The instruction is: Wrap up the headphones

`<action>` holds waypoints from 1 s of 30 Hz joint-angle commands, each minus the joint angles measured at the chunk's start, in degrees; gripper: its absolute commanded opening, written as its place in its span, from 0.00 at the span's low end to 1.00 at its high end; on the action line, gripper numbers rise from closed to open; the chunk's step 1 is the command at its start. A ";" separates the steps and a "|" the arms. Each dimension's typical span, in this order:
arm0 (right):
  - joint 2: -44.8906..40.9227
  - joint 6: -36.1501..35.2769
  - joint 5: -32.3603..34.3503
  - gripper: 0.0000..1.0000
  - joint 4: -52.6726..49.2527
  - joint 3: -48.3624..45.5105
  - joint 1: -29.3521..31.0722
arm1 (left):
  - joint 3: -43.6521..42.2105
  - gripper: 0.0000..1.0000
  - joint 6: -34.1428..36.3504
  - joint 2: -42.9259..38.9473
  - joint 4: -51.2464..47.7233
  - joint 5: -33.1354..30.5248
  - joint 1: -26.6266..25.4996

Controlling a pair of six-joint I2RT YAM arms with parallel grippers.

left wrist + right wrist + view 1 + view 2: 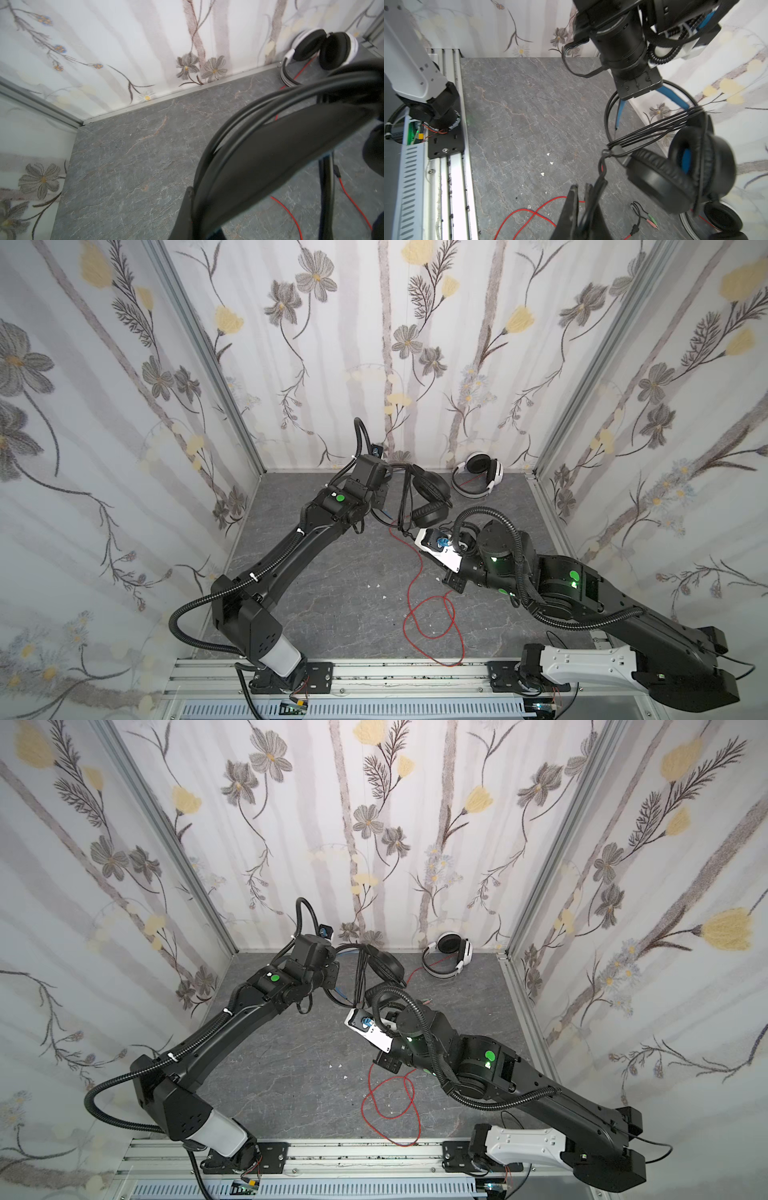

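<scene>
— What sort of place is it?
— A robot lab cell: floral-papered panels (395, 344) in aluminium framing (208, 356) wall a grey stone-look tabletop (332, 593), and robot arms (282, 556) are bolted to a rail (395, 672) along its near edge.

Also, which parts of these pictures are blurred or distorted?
Left wrist view: black headset near the lens is out of focus, floor sharp. Right wrist view: its earcups are soft, floor sharp. Both top views: walls splay outward, wide-angle distortion.

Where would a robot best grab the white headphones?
Probably the thin headband of the white headphones, approached from above: it arcs out over the table toward the front, while the bulky earcups sit close to the wall.
</scene>
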 commanded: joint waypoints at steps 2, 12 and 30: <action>1.98 -4.70 1.80 0.00 -0.34 2.22 -1.69 | -1.48 0.00 6.84 -1.49 0.90 8.14 -1.65; 0.95 -10.70 5.27 0.00 -1.47 0.71 -6.54 | -0.31 0.00 15.24 -2.39 -16.91 18.75 -7.81; -2.60 -9.67 4.15 0.00 0.21 -5.13 -14.82 | -1.20 0.00 13.85 -10.52 -21.59 23.18 -11.36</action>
